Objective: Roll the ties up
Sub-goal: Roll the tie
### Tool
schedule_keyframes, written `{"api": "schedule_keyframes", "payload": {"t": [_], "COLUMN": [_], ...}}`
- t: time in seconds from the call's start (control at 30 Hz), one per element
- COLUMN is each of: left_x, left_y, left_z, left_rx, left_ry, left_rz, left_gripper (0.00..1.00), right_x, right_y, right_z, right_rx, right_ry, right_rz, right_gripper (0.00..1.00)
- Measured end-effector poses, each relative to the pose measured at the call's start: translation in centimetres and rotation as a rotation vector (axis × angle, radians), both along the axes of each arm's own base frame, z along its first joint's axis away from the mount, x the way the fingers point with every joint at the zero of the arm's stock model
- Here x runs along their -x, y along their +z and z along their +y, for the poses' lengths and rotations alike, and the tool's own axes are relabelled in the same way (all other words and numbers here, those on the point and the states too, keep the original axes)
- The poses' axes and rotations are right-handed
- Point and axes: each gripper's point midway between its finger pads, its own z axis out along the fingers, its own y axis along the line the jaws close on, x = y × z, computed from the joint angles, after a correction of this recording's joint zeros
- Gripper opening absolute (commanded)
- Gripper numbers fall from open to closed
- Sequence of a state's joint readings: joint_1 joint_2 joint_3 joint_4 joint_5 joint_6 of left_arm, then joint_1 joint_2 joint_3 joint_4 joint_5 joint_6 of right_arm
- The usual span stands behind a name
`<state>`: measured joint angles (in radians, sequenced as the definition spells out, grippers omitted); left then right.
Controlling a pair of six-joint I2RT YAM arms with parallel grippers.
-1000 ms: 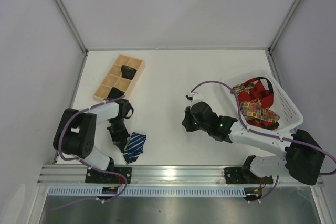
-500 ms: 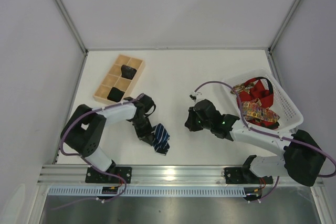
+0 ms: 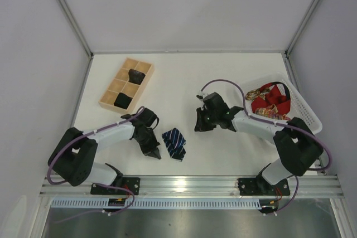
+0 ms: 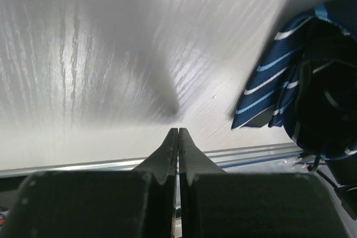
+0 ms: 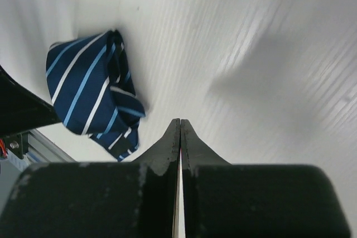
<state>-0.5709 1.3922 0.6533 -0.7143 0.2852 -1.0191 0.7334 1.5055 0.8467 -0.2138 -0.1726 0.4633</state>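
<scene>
From above, the navy striped tie [image 3: 174, 143] is now lying bunched on the table [image 3: 223, 76] near the middle. A second ago the left gripper [image 3: 154, 152] was carrying it in from the left edge, and now it is sitting just beside the tie. The right gripper [image 3: 198, 125] is hovering low near the middle. I judge the rolling is not yet begun.

At the left wrist, the jaws are pressing together on nothing, with the tie lying off to their right.

At the right wrist, the jaws are likewise closed and empty, the tie lying ahead and to the left, not touching them.
</scene>
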Motion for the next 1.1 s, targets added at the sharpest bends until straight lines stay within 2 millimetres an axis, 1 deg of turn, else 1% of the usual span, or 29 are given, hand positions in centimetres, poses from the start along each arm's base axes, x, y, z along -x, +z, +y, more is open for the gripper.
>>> {"api": "schedule_keyframes", "payload": {"t": [0.1,0.13,0.2,0.27,0.4,0.53,0.63,0.73,0.93,1.03,1.1], "left_x": [-0.4,-0.6,-0.7,-1.0,-1.6,-2.0,-2.1,-2.3,-2.2,-2.2,-2.2], "left_y": [-0.5,-0.7,-1.0,-1.0,-0.9,-0.9,-0.9,-0.9,-1.0,-1.0,-1.0], "left_z": [-0.3,-0.5,-1.0,-1.5,-2.4,-2.9,-3.0,-3.1,-3.2,-3.3,-3.4], "left_rx": [0.014,0.016,0.032,0.047,0.082,0.100,0.106,0.109,0.118,0.123,0.127], "left_ry": [0.017,0.022,0.026,0.027,0.031,0.043,0.044,0.046,0.048,0.048,0.047], "left_rz": [-0.004,-0.005,0.015,0.023,0.026,0.020,0.013,0.008,0.010,0.009,0.010], "left_gripper": [0.00,0.01,0.00,0.00,0.00,0.01,0.00,0.00,0.01,0.00,0.00], "right_x": [-1.4,-1.7,-1.5,-0.9,0.9,2.7,3.4,3.1,1.2,0.7,0.6], "right_y": [-0.3,-0.4,-0.8,-1.3,-2.5,-3.1,-3.9,-4.6,-4.6,-4.6,-4.6], "right_z": [0.0,0.0,0.3,0.7,1.2,2.2,2.5,2.5,1.9,2.3,3.1], "right_rx": [-0.008,-0.009,-0.008,-0.007,0.020,0.050,0.087,0.124,0.134,0.126,0.121], "right_ry": [0.052,0.066,0.117,0.160,0.211,0.245,0.259,0.247,0.210,0.211,0.224], "right_rz": [0.034,0.041,0.067,0.091,0.132,0.127,0.107,0.081,0.040,0.033,0.025], "right_gripper": [0.00,0.01,0.00,0.00,0.00,0.00,0.00,0.00,0.00,0.00,0.00]}}
